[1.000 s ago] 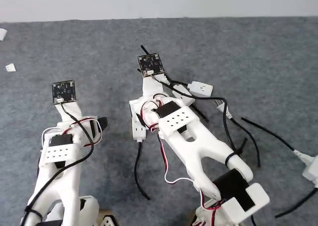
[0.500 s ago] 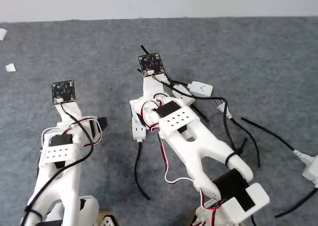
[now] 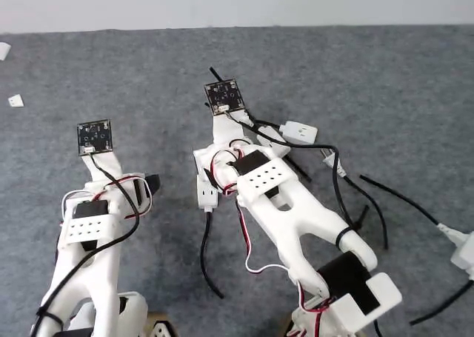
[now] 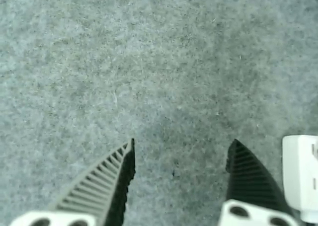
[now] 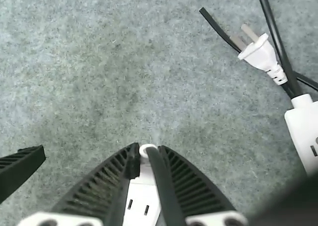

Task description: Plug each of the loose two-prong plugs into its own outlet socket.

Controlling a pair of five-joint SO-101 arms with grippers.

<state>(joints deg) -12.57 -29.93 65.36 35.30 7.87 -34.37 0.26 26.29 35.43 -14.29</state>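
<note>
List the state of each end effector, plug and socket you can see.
Left end effector: open, holding nothing.
Right end effector: shut on a plug at an outlet socket.
Two-prong plug: loose, unplugged, prongs bare.
Second outlet socket: lying free, nothing plugged in.

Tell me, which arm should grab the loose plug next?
Probably left: the left tool is open and empty; the right tool is shut on a plug at a socket. The plug lies nearer the right arm, though.

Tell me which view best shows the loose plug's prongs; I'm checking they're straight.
The right wrist view: the loose plug lies unobstructed on the carpet, both prongs plain. The high view has it small beside the right arm, prongs too small to tell.
</note>
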